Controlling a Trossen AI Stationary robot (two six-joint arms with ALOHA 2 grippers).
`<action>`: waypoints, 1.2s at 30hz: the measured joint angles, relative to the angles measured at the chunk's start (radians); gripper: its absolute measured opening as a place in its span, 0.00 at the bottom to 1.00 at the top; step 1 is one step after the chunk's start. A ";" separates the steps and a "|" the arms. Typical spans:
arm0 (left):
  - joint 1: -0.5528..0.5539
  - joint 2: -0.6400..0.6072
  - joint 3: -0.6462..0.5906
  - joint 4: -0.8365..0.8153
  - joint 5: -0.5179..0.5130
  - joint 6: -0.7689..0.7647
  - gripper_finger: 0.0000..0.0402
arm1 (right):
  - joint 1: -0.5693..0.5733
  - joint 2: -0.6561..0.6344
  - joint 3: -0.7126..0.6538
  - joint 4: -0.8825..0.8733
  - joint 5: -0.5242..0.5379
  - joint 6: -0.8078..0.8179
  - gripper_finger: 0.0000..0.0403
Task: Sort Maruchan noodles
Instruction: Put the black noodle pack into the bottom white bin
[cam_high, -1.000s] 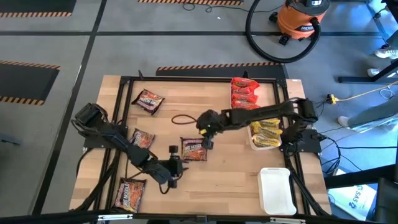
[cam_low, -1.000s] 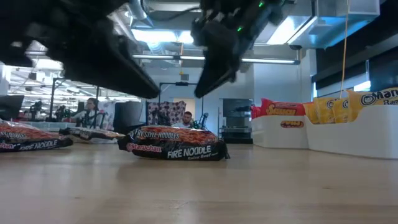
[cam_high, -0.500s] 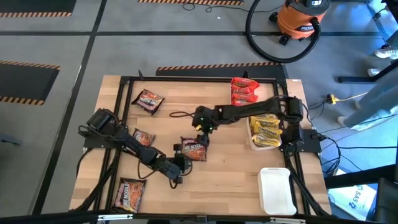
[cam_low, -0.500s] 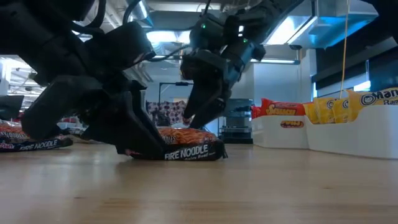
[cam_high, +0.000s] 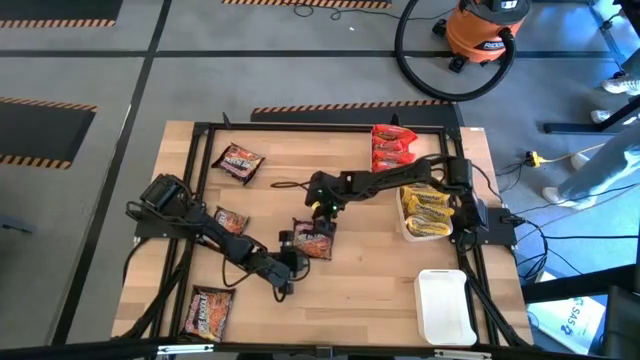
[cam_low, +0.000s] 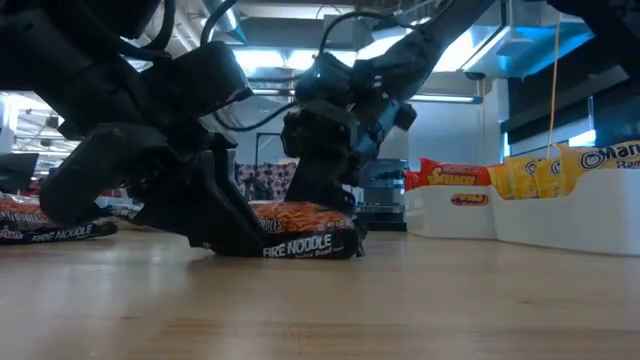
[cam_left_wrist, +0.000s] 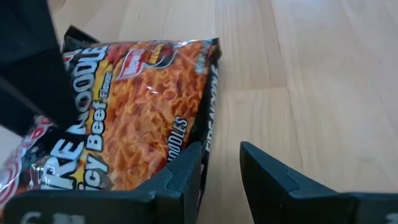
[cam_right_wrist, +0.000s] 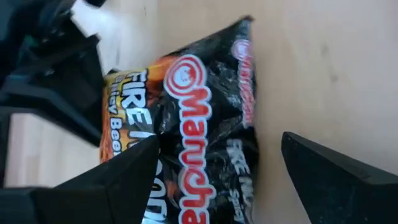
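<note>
A dark Fire Noodle packet of Maruchan noodles (cam_high: 316, 238) lies flat on the wooden table, seen side-on in the low view (cam_low: 305, 238). My left gripper (cam_high: 292, 252) is down at the packet's near left edge; in its wrist view (cam_left_wrist: 221, 167) it is open with bare wood in the gap. My right gripper (cam_high: 321, 212) comes slanting down from the far side. It is open wide over the packet's far end (cam_right_wrist: 217, 177), one finger over the packet and the other over bare wood beside it. My left gripper has one finger (cam_left_wrist: 183, 177) over the packet's edge (cam_left_wrist: 200, 140) near a corner, and the other finger stands over bare wood. It slants down from the table's near left. Whether the finger touches the packet, which lies flat, I cannot tell.
Other dark packets lie at the far left (cam_high: 238, 160), middle left (cam_high: 230, 222) and near left (cam_high: 207, 310). A white tray with red packets (cam_high: 392, 148) and one with yellow packets (cam_high: 428, 212) stand at the right. An empty white tray (cam_high: 445, 305) stands nearer. A black cord (cam_high: 290, 186) loops out from my right arm's wrist.
My right gripper has come down and toward the table's left onto the packet's far end, tipped more steeply, and opened wide. My left gripper has sunk and moved right to the packet's near edge, then kept still. The packet stays flat on the table.
</note>
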 joint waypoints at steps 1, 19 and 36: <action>0.001 0.000 -0.001 -0.001 0.002 -0.001 0.26 | 0.000 0.006 0.001 0.003 -0.017 0.009 0.79; 0.028 0.000 -0.004 -0.003 0.022 -0.008 0.26 | 0.002 0.029 0.000 0.000 -0.346 0.146 0.79; 0.029 0.000 -0.004 -0.002 0.029 -0.010 0.26 | 0.109 0.023 0.002 -0.098 -0.207 0.147 0.79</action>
